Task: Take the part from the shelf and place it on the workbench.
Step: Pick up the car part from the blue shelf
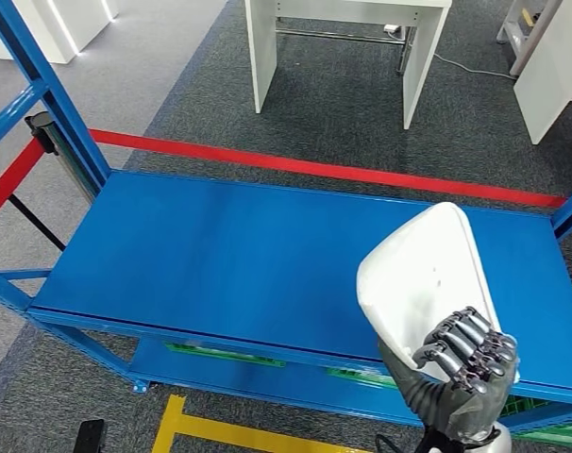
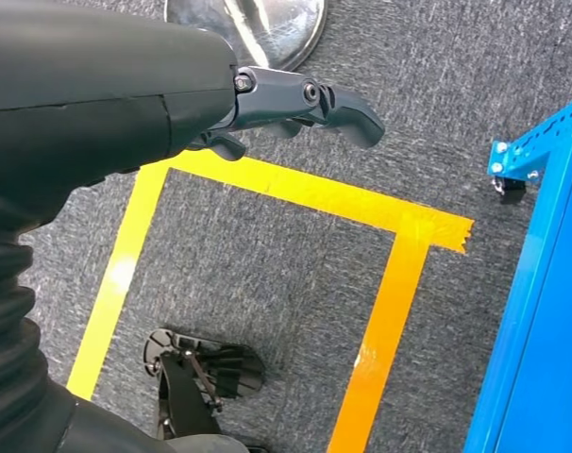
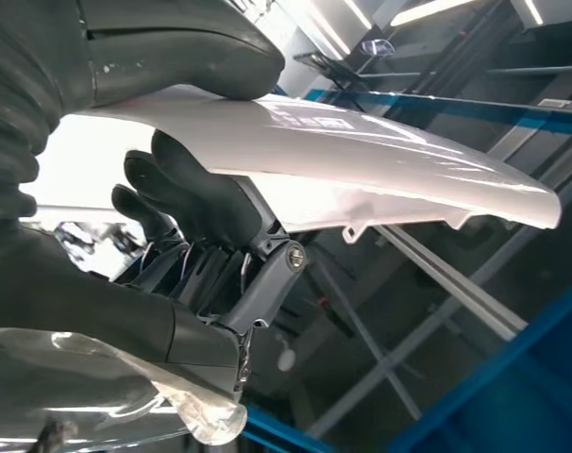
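A white, smooth, roughly triangular part [image 1: 426,274] is lifted above the right end of the blue shelf [image 1: 233,255]. My right hand [image 1: 462,373] grips its near edge, fingers curled over the front face. In the right wrist view the same part [image 3: 383,156] is pinched between the thick thumb above and the dark fingers [image 3: 197,198] below. My left hand [image 2: 297,99] hangs beside the shelf over the carpet, fingers loosely bent and together, holding nothing.
The shelf's blue uprights [image 1: 52,94] rise at the left, and a lower level shows green strips [image 1: 223,353]. A red belt is strung behind the shelf, and yellow tape [image 2: 383,311] marks the grey carpet. A white table [image 1: 340,47] stands beyond the shelf.
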You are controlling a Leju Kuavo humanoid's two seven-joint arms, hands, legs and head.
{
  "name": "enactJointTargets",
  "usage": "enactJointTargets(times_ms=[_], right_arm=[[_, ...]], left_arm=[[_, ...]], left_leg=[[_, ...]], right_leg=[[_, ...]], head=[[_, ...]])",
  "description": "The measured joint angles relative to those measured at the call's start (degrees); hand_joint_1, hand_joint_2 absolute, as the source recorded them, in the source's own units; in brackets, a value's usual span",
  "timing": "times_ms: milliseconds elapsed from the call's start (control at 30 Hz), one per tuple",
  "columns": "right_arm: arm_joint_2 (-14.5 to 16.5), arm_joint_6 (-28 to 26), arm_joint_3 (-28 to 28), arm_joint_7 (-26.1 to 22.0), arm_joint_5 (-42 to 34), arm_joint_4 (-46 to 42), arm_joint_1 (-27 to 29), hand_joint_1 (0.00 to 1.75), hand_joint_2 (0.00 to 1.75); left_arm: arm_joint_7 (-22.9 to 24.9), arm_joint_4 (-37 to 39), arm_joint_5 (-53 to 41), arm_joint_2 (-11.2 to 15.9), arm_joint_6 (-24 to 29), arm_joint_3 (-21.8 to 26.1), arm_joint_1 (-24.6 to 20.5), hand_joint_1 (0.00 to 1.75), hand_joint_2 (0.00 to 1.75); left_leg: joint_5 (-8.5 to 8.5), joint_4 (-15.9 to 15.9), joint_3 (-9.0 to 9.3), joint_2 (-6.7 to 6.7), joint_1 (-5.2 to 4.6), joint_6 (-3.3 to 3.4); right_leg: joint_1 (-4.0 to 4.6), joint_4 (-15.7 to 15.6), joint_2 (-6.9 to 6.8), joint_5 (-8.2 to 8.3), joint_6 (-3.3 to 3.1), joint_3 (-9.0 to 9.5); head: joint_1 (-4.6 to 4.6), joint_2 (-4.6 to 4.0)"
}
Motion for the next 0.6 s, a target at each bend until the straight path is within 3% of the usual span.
enactJointTargets(times_ms=[333, 500, 567, 600], right_arm=[[1.00, 0.00, -0.13, -0.04, 0.28, -0.58, -0.02, 1.75, 1.75], [1.00, 0.00, 0.86, -0.08, 0.29, -0.57, -0.06, 1.75, 1.75], [1.00, 0.00, 1.05, -0.08, 0.28, -0.57, -0.14, 1.75, 1.75], [1.00, 0.00, 1.06, -0.07, 0.28, -0.56, -0.14, 1.75, 1.75]], left_arm=[[0.13, 0.00, 0.00, 0.02, 0.08, 0.07, 0.15, 0.00, 1.75], [0.29, 0.00, 0.00, 0.01, 0.13, 0.08, 0.10, 0.00, 1.75], [0.32, 0.00, 0.00, -0.08, 0.15, 0.08, 0.02, 0.00, 1.75], [0.33, 0.00, 0.00, -0.11, 0.15, 0.08, 0.03, 0.00, 1.75]], left_leg=[[-0.09, 0.25, -0.04, 0.00, -0.35, 0.19], [0.50, -0.20, -0.07, 0.06, -0.31, 1.06], [1.33, -1.24, 0.18, 0.17, 0.12, 1.67], [1.58, -1.53, 0.24, 0.23, 0.28, 1.83]], right_leg=[[-0.39, -0.01, -0.02, 0.15, 0.26, 0.00], [-0.49, -0.41, -0.01, 0.49, 1.06, -0.04], [-0.42, 1.45, 0.01, -0.80, 1.51, -1.26], [-0.48, 4.15, 0.01, -2.22, 1.68, -2.72]], head=[[-0.01, 0.00], [-0.02, -0.01], [0.13, -0.02], [0.21, -0.02]])
